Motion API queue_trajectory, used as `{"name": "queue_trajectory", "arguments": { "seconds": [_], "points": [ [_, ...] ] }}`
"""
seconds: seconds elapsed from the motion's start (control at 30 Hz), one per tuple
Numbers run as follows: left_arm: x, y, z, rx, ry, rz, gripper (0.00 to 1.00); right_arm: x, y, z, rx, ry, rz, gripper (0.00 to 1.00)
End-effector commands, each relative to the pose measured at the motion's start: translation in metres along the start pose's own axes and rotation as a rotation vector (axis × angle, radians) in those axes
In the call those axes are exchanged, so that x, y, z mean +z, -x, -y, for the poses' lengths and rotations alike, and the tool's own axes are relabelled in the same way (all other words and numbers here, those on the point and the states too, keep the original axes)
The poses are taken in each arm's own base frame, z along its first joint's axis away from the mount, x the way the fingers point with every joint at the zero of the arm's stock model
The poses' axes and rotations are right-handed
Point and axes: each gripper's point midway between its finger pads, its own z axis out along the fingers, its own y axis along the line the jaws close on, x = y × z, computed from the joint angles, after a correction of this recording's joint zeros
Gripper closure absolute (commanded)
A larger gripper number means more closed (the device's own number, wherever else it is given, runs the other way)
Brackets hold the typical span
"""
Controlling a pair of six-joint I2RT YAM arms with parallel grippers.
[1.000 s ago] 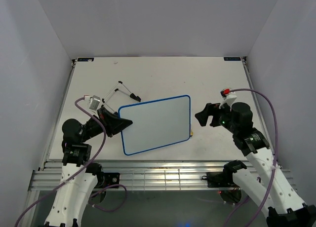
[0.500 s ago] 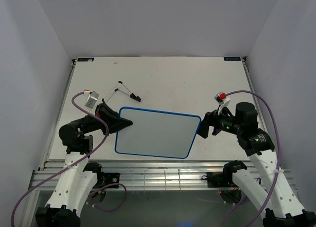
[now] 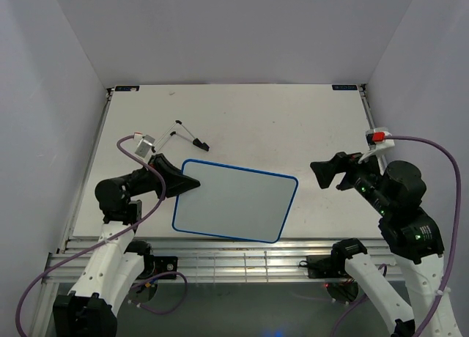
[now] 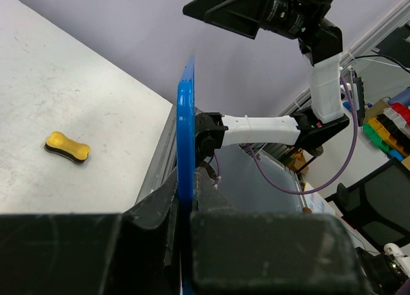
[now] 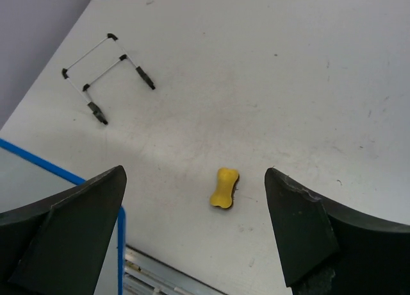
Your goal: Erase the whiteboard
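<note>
The whiteboard (image 3: pixel 234 201), white with a thin blue frame, is held off the table by its left edge, and no writing shows on its upper face. My left gripper (image 3: pixel 187 183) is shut on that edge. In the left wrist view the blue frame (image 4: pixel 186 115) runs edge-on between the closed jaws of the left gripper (image 4: pixel 187 179). My right gripper (image 3: pixel 326 168) is open and empty, raised to the right of the board. The board's corner (image 5: pixel 32 176) shows in the right wrist view, with the right gripper (image 5: pixel 194 179) open above the table.
A small yellow eraser (image 5: pixel 224 187) lies on the table near the front edge, also seen from the left wrist (image 4: pixel 67 147); the board hides it from above. A thin wire stand with black feet (image 3: pixel 183 135) lies behind the board. The table's front rail (image 3: pixel 234 253) is close below the board.
The board swung clockwise, its right end toward the front, in the left gripper. The right gripper came to the board's right edge, then drew back to the right and rose.
</note>
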Motion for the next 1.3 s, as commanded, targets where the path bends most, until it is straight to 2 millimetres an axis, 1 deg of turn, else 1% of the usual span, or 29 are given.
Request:
{"name": "queue_trajectory", "arguments": {
  "seconds": [0.0,0.03,0.07,0.13,0.17,0.27,0.37,0.4,0.43,0.5,0.57,0.6,0.7,0.73,0.77,0.87,0.9,0.93,0.97,1.0,1.03,1.07,1.1,1.13,1.17,1.2,1.23,1.27],
  "points": [
    [0.003,0.014,0.008,0.044,-0.002,0.05,1.0,-0.009,0.011,-0.029,-0.05,0.149,-0.014,0.06],
    [0.003,0.014,0.008,0.046,-0.005,0.048,1.0,-0.009,0.006,-0.042,-0.056,0.228,-0.054,0.06],
    [0.003,0.016,0.01,0.053,-0.008,0.049,1.0,-0.011,-0.004,-0.064,-0.055,0.372,-0.115,0.07],
    [0.004,0.018,0.012,0.051,-0.007,0.055,1.0,-0.016,-0.01,-0.077,-0.068,0.467,-0.14,0.07],
    [0.004,0.02,0.013,0.052,-0.009,0.059,1.0,-0.024,-0.014,-0.088,-0.075,0.545,-0.151,0.07],
    [0.005,0.024,0.015,0.043,-0.009,0.069,1.0,-0.039,-0.015,-0.102,-0.094,0.649,-0.149,0.08],
    [0.006,0.03,0.021,0.053,-0.026,0.081,1.0,-0.041,-0.019,-0.105,-0.093,0.679,-0.16,0.09],
    [0.006,0.03,0.022,0.049,-0.031,0.084,1.0,-0.038,-0.025,-0.103,-0.086,0.678,-0.177,0.09],
    [0.006,0.032,0.027,0.076,-0.049,0.089,1.0,-0.034,-0.029,-0.101,-0.082,0.675,-0.193,0.1],
    [0.006,0.032,0.031,0.056,-0.063,0.093,1.0,-0.027,-0.038,-0.098,-0.068,0.673,-0.224,0.11],
    [0.005,0.032,0.038,0.064,-0.092,0.1,1.0,-0.02,-0.042,-0.096,-0.057,0.67,-0.237,0.11],
    [0.005,0.033,0.036,0.053,-0.093,0.104,1.0,-0.018,-0.048,-0.096,-0.046,0.678,-0.252,0.12],
    [0.005,0.034,0.039,0.054,-0.113,0.113,1.0,-0.021,-0.045,-0.109,-0.012,0.783,-0.233,0.17],
    [0.006,0.035,0.038,0.052,-0.115,0.116,1.0,-0.024,-0.054,-0.114,0.013,0.843,-0.257,0.21],
    [0.006,0.037,0.037,0.052,-0.114,0.123,1.0,-0.024,-0.051,-0.118,0.021,0.871,-0.241,0.24],
    [0.007,0.039,0.035,0.053,-0.109,0.129,1.0,-0.028,-0.055,-0.122,0.032,0.934,-0.254,0.29],
    [0.007,0.041,0.035,0.056,-0.108,0.135,1.0,-0.029,-0.051,-0.126,0.039,0.962,-0.239,0.32],
    [0.007,0.042,0.034,0.06,-0.103,0.141,1.0,-0.037,-0.05,-0.131,0.045,1.022,-0.242,0.38],
    [0.008,0.043,0.036,0.065,-0.105,0.143,1.0,-0.036,-0.058,-0.131,0.076,1.045,-0.259,0.42],
    [0.008,0.044,0.036,0.066,-0.105,0.15,1.0,-0.038,-0.048,-0.136,0.081,1.079,-0.222,0.46],
    [0.008,0.045,0.036,0.067,-0.103,0.153,1.0,-0.041,-0.046,-0.138,0.073,1.103,-0.203,0.58],
    [0.008,0.047,0.037,0.075,-0.104,0.156,1.0,-0.039,-0.05,-0.137,0.084,1.105,-0.204,0.7],
    [0.008,0.047,0.037,0.078,-0.104,0.156,1.0,-0.038,-0.047,-0.137,0.084,1.107,-0.196,0.83],
    [0.008,0.047,0.036,0.077,-0.099,0.15,1.0,-0.033,-0.045,-0.137,0.093,1.087,-0.187,0.92],
    [0.009,0.047,0.034,0.081,-0.091,0.144,1.0,-0.031,-0.042,-0.136,0.094,1.076,-0.178,0.92],
    [0.01,0.051,0.036,0.1,-0.085,0.139,0.91,-0.03,-0.039,-0.137,0.091,1.066,-0.166,0.92],
    [0.011,0.051,0.029,0.054,-0.051,0.127,0.78,-0.027,-0.036,-0.136,0.093,1.047,-0.151,0.92],
    [0.012,0.053,0.024,0.098,-0.03,0.127,0.68,-0.026,-0.033,-0.136,0.093,1.041,-0.142,0.92]
  ]
}}
